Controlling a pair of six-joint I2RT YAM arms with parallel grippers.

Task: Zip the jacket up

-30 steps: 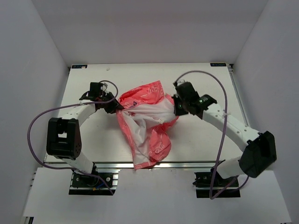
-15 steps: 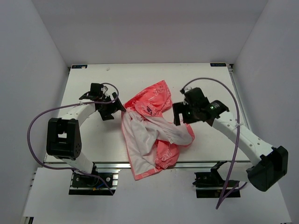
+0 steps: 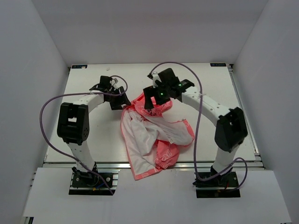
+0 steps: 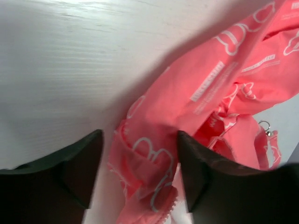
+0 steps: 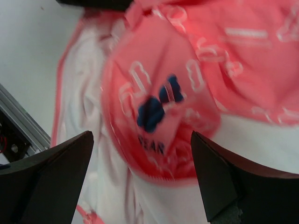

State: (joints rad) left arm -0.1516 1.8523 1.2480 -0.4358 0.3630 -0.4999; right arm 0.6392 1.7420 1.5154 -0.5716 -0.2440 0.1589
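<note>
Slack is the news: both end effectors have let go, and the jacket (image 3: 154, 140) has dropped into a crumpled heap on the worktop (image 3: 107, 149), white lining up and front unzipped. Your left end effector (image 4: 140, 163) hangs spread at the jacket's far-left corner, with zipper teeth (image 4: 166, 205) between its fingers but unpinched. Your right end effector (image 5: 145, 154), also spread, has swung over the jacket's far edge, above the blue logo (image 5: 159, 102). You'll likely need to regrasp before zipping.
</note>
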